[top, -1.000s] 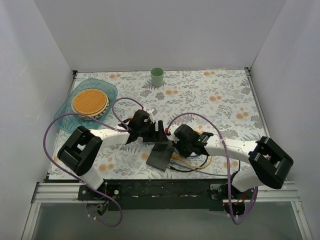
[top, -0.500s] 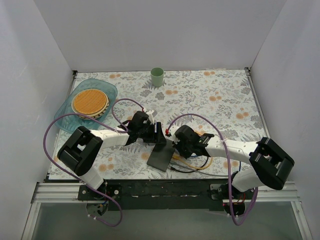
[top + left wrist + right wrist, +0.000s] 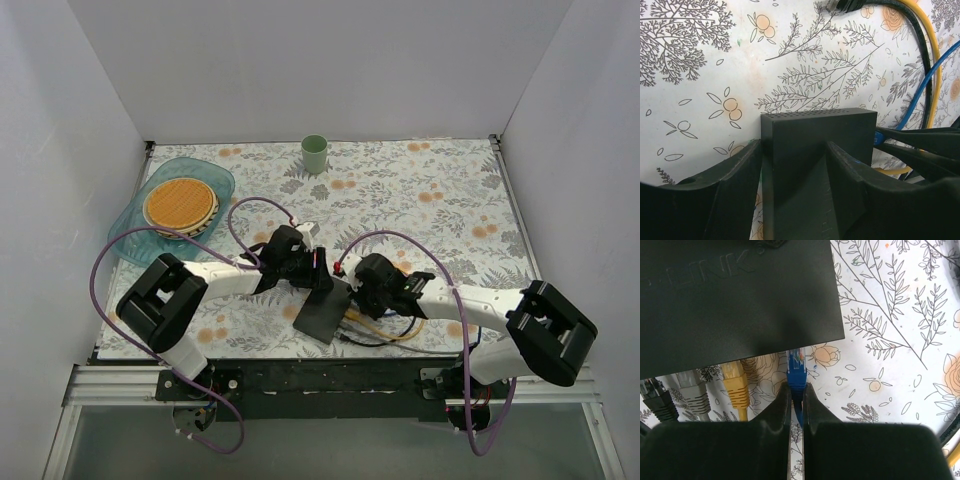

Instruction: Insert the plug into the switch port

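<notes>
The switch (image 3: 322, 312) is a flat dark grey box near the table's front middle. My left gripper (image 3: 320, 277) is closing on its far end; in the left wrist view the switch (image 3: 817, 135) sits between my two fingers (image 3: 735, 185). My right gripper (image 3: 352, 287) is shut on the blue plug (image 3: 797, 371). The plug's clear tip reaches the near edge of the switch (image 3: 735, 295). I cannot tell whether it is inside a socket. The sockets themselves are hidden under that edge.
A yellow plug (image 3: 735, 382), a grey plug (image 3: 692, 392) and a black plug (image 3: 657, 400) lie along the same edge, left of the blue one. Loose cables (image 3: 385, 330) coil right of the switch. A teal tray with a round plate (image 3: 180, 205) sits far left, a green cup (image 3: 315, 153) at the back.
My right gripper has barely moved with the blue plug, still at the switch's edge. My left gripper and the switch have shifted slightly right and toward the front.
</notes>
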